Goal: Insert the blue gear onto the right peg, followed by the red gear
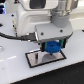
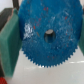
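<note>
The blue gear point(image 1: 52, 48) is a flat toothed disc held between the fingers of my gripper point(image 1: 53, 49), just above the white black-edged plate point(image 1: 35, 59). In the wrist view the blue gear point(image 2: 47, 47) fills most of the picture, with its centre hole point(image 2: 48, 34) showing. My gripper point(image 2: 45, 40) is shut on it, and the green finger pads point(image 2: 9, 42) press its rim from both sides. The right peg is hidden under the gear and the hand. A small sliver of red point(image 2: 2, 80) shows beside the gear; I cannot tell whether it is the red gear.
The plate lies on a white table point(image 1: 12, 67). The arm's large white body point(image 1: 35, 17) and a black cable point(image 1: 12, 35) hang over the back of the scene.
</note>
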